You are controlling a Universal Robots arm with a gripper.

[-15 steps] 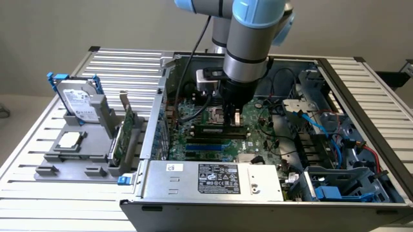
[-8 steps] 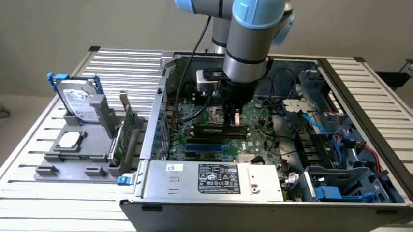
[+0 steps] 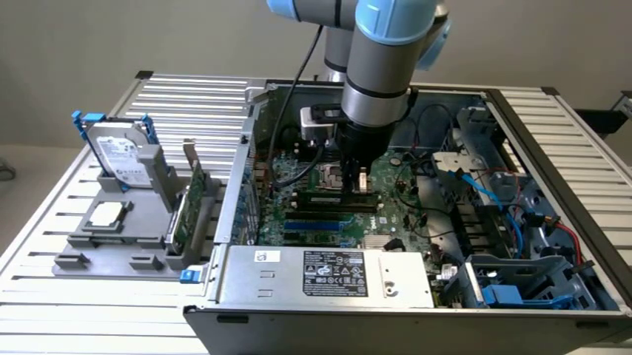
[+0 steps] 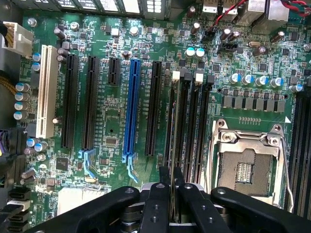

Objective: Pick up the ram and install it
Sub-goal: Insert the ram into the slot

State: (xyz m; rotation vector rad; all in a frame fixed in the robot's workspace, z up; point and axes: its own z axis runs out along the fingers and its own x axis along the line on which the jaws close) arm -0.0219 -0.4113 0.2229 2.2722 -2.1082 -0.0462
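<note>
One gripper [image 4: 172, 177] pinching ram [image 4: 177, 121] edge-on above mobo [image 4: 112, 131] (seated? can't tell); chips hidden, lower edge too.

The arm [image 3: 380, 66] is cut off by the top edge in the exterior view, and it hides the far part of the motherboard [image 3: 395, 214] behind it. The ram [image 4: 171, 182] shows just as a thin edge between the black fingers [image 4: 156, 199], so its chips are hidden. The words on the power supply label [image 3: 336, 272] are too small to read

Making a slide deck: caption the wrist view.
Pincer shut on the ram, edge-on at the memory slots of the motherboard.
</note>
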